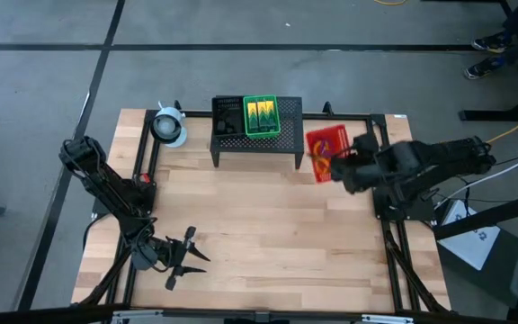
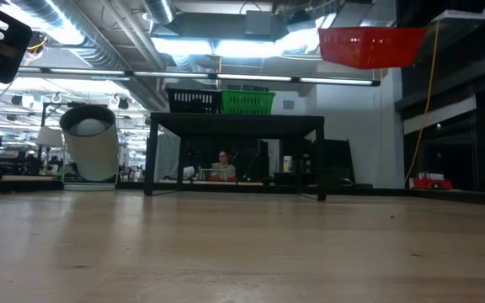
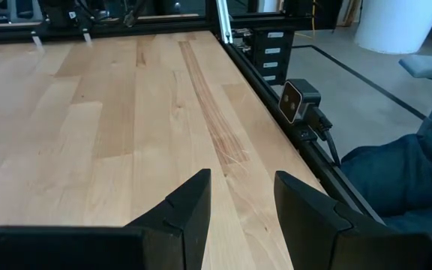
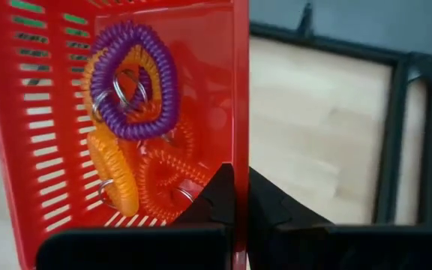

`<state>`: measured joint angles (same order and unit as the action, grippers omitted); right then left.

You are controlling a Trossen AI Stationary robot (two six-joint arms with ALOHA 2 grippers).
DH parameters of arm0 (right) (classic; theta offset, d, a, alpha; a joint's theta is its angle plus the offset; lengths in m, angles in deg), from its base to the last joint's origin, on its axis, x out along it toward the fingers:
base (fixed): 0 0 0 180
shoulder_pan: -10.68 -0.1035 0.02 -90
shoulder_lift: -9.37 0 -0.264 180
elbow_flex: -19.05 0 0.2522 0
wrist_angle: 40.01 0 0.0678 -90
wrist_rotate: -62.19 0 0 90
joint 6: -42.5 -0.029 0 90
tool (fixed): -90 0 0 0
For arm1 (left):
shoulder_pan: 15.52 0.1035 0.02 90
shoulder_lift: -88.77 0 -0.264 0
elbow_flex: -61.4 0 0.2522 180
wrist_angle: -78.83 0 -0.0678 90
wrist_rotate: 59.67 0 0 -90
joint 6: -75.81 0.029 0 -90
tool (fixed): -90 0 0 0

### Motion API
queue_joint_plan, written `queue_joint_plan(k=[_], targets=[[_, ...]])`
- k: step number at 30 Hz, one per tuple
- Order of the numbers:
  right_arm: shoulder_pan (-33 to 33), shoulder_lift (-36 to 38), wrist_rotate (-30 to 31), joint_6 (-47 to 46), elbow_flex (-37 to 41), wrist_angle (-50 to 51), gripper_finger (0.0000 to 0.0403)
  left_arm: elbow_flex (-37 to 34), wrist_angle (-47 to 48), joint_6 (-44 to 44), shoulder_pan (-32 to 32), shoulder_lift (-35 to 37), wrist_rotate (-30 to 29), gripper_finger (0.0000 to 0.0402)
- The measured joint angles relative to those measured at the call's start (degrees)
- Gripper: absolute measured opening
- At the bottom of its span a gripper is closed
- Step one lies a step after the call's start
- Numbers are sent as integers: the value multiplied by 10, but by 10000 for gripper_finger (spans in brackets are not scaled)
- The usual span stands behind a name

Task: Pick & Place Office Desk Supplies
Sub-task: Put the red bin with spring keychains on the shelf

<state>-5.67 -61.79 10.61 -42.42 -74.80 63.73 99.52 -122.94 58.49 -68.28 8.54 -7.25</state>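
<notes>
A red tray point(image 1: 325, 144) hangs in the air to the right of the black mesh stand point(image 1: 254, 148), high above the table in the low view point(image 2: 369, 46). Inside it lie a purple loop point(image 4: 133, 82) and orange loops point(image 4: 111, 172). My right gripper point(image 4: 240, 176) is shut on this tray. On the stand's top sit a black tray point(image 1: 227, 115) and a green tray point(image 1: 262, 134) with the yellow-green crayon box point(image 1: 261, 113) in it. My left gripper point(image 1: 187, 256) is open and empty, near the table's near left corner. My right gripper pinches the red tray's side wall point(image 4: 238, 142) at its rim, one finger point(image 4: 216, 199) inside the tray and the other point(image 4: 276, 210) outside. The tray is lifted clear of the table and sits roughly level in the low view, with the loops resting on its floor.
A round whitish roll point(image 1: 167, 126) stands on the table left of the stand, by the far edge. Bare wood spans the table's middle and near half point(image 1: 277, 234). A small camera point(image 3: 298, 101) sits at the table's edge, and a person's leg point(image 3: 403, 172) shows beyond it.
</notes>
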Motion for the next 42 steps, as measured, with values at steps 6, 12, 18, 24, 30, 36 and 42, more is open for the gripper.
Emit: queue_joint_plan(k=[6,12,18,24,30,36,42], targets=[[125,7,-28,107,0,-55,6,0,0,0,0,0,-1,143],[259,9,-130,235,0,-152,6,0,0,0,0,0,0,143],[349,-20,-175,314,0,-235,6,0,0,0,0,0,1,143],[400,-74,-205,351,0,-269,6,0,0,1,0,0,1,143],[444,-117,-265,378,0,-314,6,0,0,1,0,0,1,143],[476,-130,-288,378,0,-317,6,0,0,1,0,0,2,143],[482,-130,-307,360,0,-351,6,0,0,6,0,0,2,143]])
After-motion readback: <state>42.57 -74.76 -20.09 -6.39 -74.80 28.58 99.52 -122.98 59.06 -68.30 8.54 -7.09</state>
